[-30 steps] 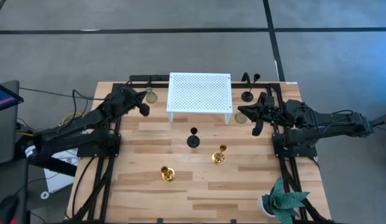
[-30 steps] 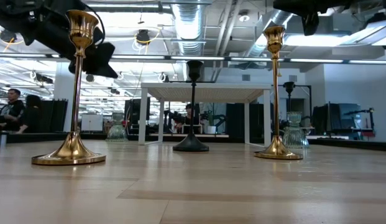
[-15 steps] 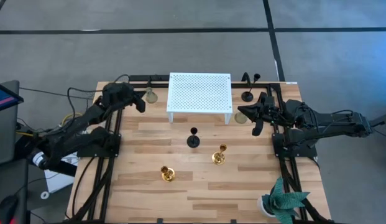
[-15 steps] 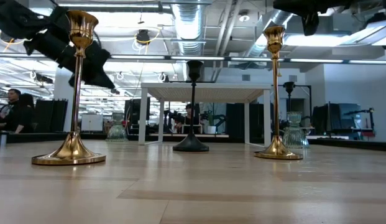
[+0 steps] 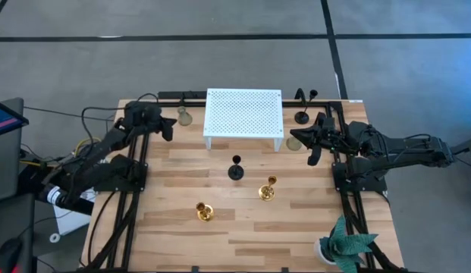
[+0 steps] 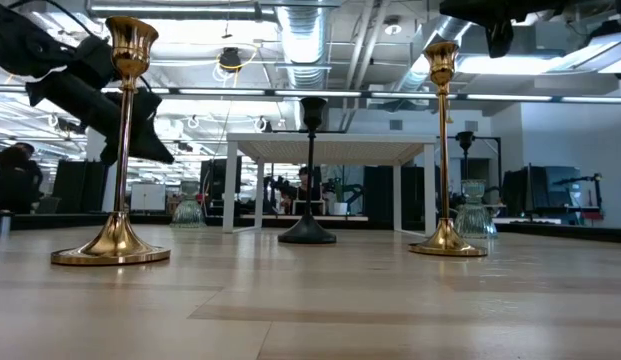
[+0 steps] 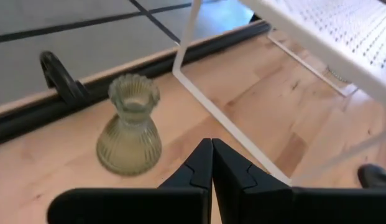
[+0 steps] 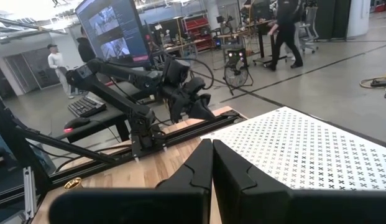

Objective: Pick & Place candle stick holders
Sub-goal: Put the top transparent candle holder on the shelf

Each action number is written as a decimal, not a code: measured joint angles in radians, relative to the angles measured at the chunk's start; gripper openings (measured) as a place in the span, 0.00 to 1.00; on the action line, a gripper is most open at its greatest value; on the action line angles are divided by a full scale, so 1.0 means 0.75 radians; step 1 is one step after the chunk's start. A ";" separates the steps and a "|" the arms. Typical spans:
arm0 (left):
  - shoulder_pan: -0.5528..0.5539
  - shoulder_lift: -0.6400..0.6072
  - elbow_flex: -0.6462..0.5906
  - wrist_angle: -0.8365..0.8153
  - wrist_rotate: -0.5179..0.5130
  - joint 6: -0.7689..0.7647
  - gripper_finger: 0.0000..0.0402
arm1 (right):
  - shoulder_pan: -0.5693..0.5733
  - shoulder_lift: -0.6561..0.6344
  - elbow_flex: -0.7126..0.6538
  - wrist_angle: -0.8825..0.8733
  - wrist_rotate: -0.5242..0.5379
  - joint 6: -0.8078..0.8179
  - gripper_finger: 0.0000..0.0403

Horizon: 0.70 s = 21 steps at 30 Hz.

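Nothing looks placed yet: both gold holders (image 5: 204, 211) (image 5: 268, 189) and a black one (image 5: 236, 168) stand mid-desk (image 5: 296, 227), the rest beside the white rack (image 5: 243, 114). Left gripper (image 5: 168, 130) hovers near a green holder (image 7: 128, 132), jaws shut, empty; right gripper (image 5: 312, 155) likewise.

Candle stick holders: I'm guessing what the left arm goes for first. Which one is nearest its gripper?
The pale green glass holder at the table's far-left corner, beside the white perforated rack. It sits just past the shut left gripper; the black and gold ones stand farther off.
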 joint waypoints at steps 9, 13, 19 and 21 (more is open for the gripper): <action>-0.001 -0.001 -0.070 0.026 -0.115 0.051 0.01 | 0.000 0.000 0.000 0.000 0.000 0.000 0.00; -0.001 0.000 -0.099 0.040 -0.184 0.056 0.02 | 0.000 -0.001 0.000 0.001 0.000 0.000 0.00; -0.001 0.005 -0.130 0.111 -0.190 0.056 0.02 | -0.001 -0.001 0.000 0.001 0.000 0.000 0.00; -0.001 0.016 -0.132 0.117 -0.190 0.055 0.04 | 0.000 -0.001 0.000 0.001 0.000 0.000 0.00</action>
